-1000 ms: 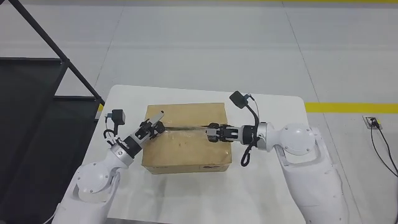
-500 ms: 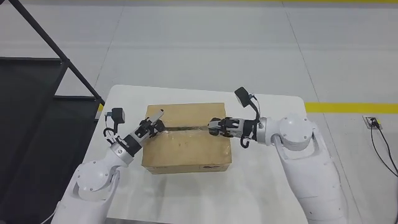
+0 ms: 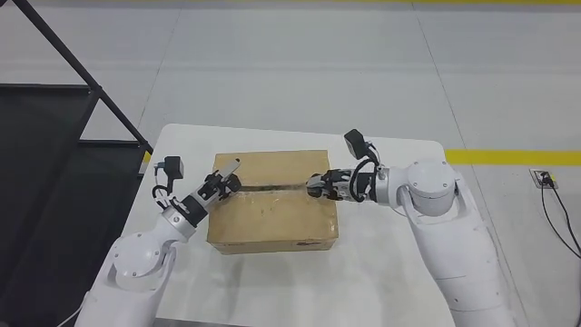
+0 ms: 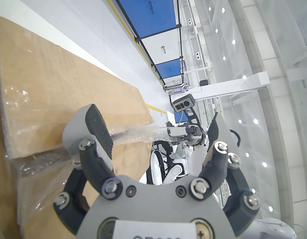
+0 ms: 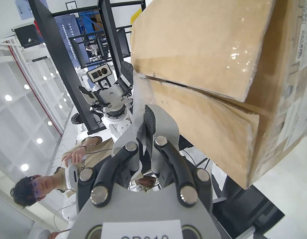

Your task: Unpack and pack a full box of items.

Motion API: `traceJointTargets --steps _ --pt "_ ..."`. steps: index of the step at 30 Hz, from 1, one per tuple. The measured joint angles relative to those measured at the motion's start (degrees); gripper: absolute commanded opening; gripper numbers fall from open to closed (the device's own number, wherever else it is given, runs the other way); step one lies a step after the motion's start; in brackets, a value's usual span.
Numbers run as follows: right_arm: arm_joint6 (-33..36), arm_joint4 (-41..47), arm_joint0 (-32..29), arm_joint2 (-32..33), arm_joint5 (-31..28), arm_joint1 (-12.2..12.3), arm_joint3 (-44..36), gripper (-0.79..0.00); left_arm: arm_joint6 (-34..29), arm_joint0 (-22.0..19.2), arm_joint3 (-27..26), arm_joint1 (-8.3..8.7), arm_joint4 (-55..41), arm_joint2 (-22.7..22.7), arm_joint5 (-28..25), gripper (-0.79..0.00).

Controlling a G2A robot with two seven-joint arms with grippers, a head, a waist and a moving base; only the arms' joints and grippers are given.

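Tape strip (image 5: 138,100) between right jaws, near right edge of box (image 3: 272,213).

A blue wall panel (image 4: 153,3) carries a dark logo and a single word. A white panel (image 4: 163,50) beside it bears a smaller dark mark. The box (image 5: 193,38) has a white printed label (image 5: 301,48) on its side, its lines too fine to make out. A base sticker (image 4: 156,232) behind the left pincer (image 4: 154,115) and a second sticker (image 5: 143,230) behind the right pincer (image 5: 141,115) show dark characters, cut off at the edge.
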Motion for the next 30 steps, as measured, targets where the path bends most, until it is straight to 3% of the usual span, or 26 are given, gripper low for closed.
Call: traceJointTargets --steps 16,30 --pt "-3.0 -1.0 1.6 -3.2 5.5 1.0 2.2 -0.785 0.2 -0.4 0.3 0.04 0.5 0.8 0.1 0.000" --pt "-1.3 4.0 -0.2 -1.9 4.2 2.4 -0.2 -0.785 0.3 -0.2 0.1 0.12 0.4 1.0 -0.2 0.000"
